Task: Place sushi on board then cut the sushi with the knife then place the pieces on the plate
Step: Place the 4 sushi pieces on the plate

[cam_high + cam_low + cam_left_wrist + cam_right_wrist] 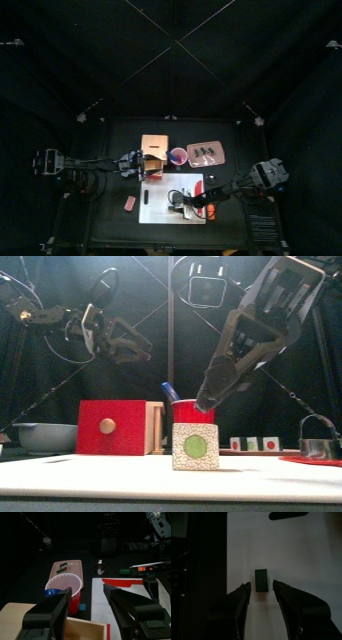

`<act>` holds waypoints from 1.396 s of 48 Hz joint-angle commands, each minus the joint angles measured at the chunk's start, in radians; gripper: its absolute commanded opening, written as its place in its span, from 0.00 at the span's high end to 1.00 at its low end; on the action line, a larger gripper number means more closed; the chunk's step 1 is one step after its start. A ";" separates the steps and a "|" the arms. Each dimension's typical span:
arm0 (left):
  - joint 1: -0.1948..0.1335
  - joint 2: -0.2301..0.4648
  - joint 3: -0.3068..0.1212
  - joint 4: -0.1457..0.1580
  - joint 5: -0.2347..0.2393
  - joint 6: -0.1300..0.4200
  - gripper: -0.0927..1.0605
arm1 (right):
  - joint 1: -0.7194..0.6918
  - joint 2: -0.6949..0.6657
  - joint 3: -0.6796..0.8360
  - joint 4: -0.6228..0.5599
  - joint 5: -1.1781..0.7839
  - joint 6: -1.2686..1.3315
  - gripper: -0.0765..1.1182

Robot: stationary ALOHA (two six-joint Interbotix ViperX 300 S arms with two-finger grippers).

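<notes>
One dark green sushi piece with a pale green face stands on the white cutting board. My right gripper hangs open just over it, one jaw on either side, not touching. The red cup with the blue knife stands behind the board. My left gripper is open and empty beside the red cup, held above the table. The pink plate at the back holds a few cut sushi pieces.
The wooden box with a red drawer front stands behind the board at the left. A blue-grey bowl is at the far left, a metal cutter at the right. A small pink thing lies left of the board.
</notes>
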 commanded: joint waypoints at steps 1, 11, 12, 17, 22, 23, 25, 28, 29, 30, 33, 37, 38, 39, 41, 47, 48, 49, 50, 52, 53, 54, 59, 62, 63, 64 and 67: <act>-0.002 -0.005 -0.023 -0.002 -0.008 0.000 0.15 | -0.006 -0.008 -0.032 -0.012 -0.006 0.000 0.28; -0.002 -0.005 -0.020 0.000 -0.006 0.000 0.15 | -0.006 0.032 -0.044 -0.017 -0.034 0.002 0.28; -0.002 -0.005 -0.020 0.000 -0.006 0.000 0.15 | -0.006 0.034 -0.046 -0.018 -0.034 0.002 0.28; -0.002 -0.005 -0.020 0.000 -0.005 0.000 0.15 | -0.006 0.054 -0.052 -0.014 -0.034 0.003 0.30; -0.002 -0.005 -0.018 0.000 -0.002 0.000 0.15 | -0.014 0.060 -0.057 0.012 -0.032 0.003 0.35; -0.002 -0.005 -0.018 0.000 -0.002 -0.002 0.15 | -0.017 0.060 -0.057 0.017 -0.032 0.003 0.36; -0.003 -0.003 -0.018 0.000 -0.002 -0.002 0.15 | -0.020 0.060 -0.055 0.023 -0.032 0.003 0.41; -0.002 -0.005 -0.017 0.000 -0.002 -0.002 0.15 | -0.023 0.055 -0.054 0.025 -0.029 0.003 0.45; -0.002 -0.005 -0.017 -0.002 -0.002 0.000 0.15 | -0.023 0.051 -0.051 0.025 -0.026 0.003 0.46; -0.003 -0.005 -0.017 -0.002 -0.002 0.000 0.15 | -0.025 0.046 -0.048 0.025 -0.021 0.003 0.47; -0.002 -0.003 -0.017 0.000 -0.002 0.000 0.15 | -0.031 0.015 -0.034 0.020 0.014 0.002 0.47; -0.003 -0.003 -0.015 0.000 -0.002 0.000 0.15 | -0.060 -0.074 0.012 0.025 0.137 0.002 0.47; -0.002 -0.005 -0.015 0.000 -0.002 0.000 0.15 | -0.067 -0.107 0.034 0.029 0.192 0.003 0.47; -0.002 -0.005 -0.015 0.000 -0.002 0.000 0.15 | -0.071 -0.124 0.046 0.032 0.221 0.003 0.47; -0.002 -0.005 -0.012 0.000 -0.002 0.000 0.15 | -0.077 -0.181 0.084 0.049 0.308 0.002 0.47; -0.002 -0.003 -0.011 0.000 -0.002 0.000 0.15 | -0.110 -0.319 0.195 0.083 0.503 0.002 0.47; 0.000 -0.005 -0.011 -0.002 -0.002 0.000 0.15 | -0.121 -0.342 0.210 0.087 0.532 0.002 0.47; 0.002 -0.005 -0.011 0.000 -0.002 0.000 0.15 | -0.129 -0.359 0.222 0.092 0.549 0.002 0.47; 0.002 -0.005 -0.011 -0.002 -0.002 0.000 0.15 | -0.138 -0.374 0.235 0.098 0.563 0.002 0.47; 0.003 -0.005 -0.011 0.000 -0.002 0.000 0.15 | -0.167 -0.420 0.268 0.109 0.603 0.000 0.47; 0.003 -0.005 -0.009 -0.002 -0.002 0.000 0.15 | -0.184 -0.440 0.284 0.114 0.618 0.000 0.47; 0.003 -0.005 -0.009 -0.002 -0.002 0.000 0.15 | -0.202 -0.460 0.301 0.117 0.632 0.000 0.47; 0.003 -0.005 -0.008 -0.002 -0.002 0.000 0.15 | -0.270 -0.525 0.360 0.130 0.643 0.002 0.47; 0.003 -0.005 -0.005 -0.002 -0.002 0.000 0.15 | -0.318 -0.560 0.385 0.133 0.647 0.002 0.47; 0.005 -0.003 -0.005 -0.002 -0.002 0.000 0.15 | -0.331 -0.568 0.390 0.133 0.647 0.000 0.47; 0.005 -0.003 -0.003 -0.002 -0.002 0.000 0.15 | -0.350 -0.575 0.396 0.130 0.649 0.000 0.47; 0.005 -0.003 -0.003 -0.002 -0.002 0.000 0.15 | -0.417 -0.589 0.411 0.129 0.658 0.000 0.47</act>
